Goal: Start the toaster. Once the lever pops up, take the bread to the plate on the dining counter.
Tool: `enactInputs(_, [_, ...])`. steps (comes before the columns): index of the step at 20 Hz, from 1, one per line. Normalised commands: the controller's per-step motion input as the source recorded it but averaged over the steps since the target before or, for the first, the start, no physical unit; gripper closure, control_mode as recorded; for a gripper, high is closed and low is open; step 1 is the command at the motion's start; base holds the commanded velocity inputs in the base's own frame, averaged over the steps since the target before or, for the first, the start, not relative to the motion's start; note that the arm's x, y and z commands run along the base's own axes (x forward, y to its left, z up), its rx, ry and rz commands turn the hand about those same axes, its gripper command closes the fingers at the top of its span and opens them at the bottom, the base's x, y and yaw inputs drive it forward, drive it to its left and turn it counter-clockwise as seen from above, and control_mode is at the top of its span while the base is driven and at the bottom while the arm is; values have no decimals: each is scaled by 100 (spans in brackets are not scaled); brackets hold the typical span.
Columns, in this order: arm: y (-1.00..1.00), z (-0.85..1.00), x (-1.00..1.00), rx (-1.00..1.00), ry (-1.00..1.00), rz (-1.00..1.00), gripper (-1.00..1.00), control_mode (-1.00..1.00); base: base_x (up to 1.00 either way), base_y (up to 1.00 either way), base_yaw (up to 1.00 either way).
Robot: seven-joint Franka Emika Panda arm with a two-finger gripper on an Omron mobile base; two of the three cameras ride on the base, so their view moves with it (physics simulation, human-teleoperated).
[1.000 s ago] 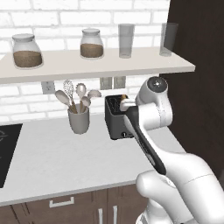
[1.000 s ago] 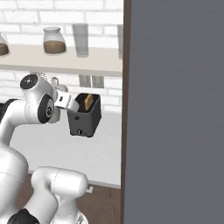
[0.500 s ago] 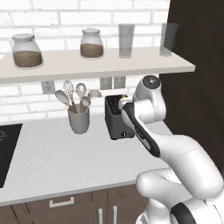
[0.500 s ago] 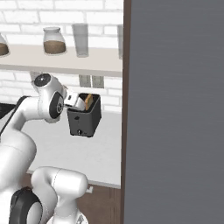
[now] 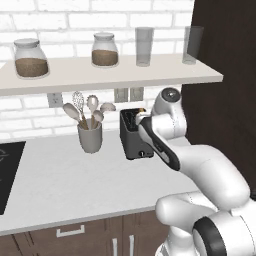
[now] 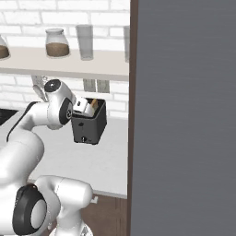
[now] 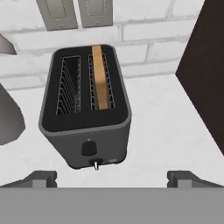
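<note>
The dark grey toaster (image 7: 87, 127) stands on the light grey worktop, against the white brick wall. The bread (image 7: 99, 78) sits upright in its right slot, golden crust showing at the top; the left slot is empty. A round knob (image 7: 89, 148) sits low on the front face, with a small lever above it. My gripper (image 7: 112, 177) hovers above and in front of the toaster, open, its fingertips (image 7: 41, 178) wide apart with nothing between them. From the base, the toaster (image 5: 135, 142) (image 6: 90, 126) sits just below my hand. The plate and the dining counter are out of view.
A grey utensil holder (image 5: 90, 137) stands left of the toaster. Above it runs a shelf (image 5: 110, 70) with jars and glasses. A tall dark cabinet (image 5: 225, 75) closes off the right side. A black cooktop (image 5: 6, 170) lies at far left.
The arm has swung a little closer to the toaster, and the hand still sits in front of it. The toaster and bread have not moved.
</note>
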Motion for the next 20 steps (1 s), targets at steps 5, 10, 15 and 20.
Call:
enactInputs(5, [-1, -14, 45, 0, 0, 0, -100, -100, 0, 0, 0])
enactInputs(10, [0, -14, 42, 0, 0, 0, -100, -100, 0, 0, 0])
enactInputs(15, [0, -19, 18, 0, 0, 0, -100, -100, 0, 0, 0])
enactInputs(20, [0, -23, 17, 0, 0, 0, -100, -100, 0, 0, 0])
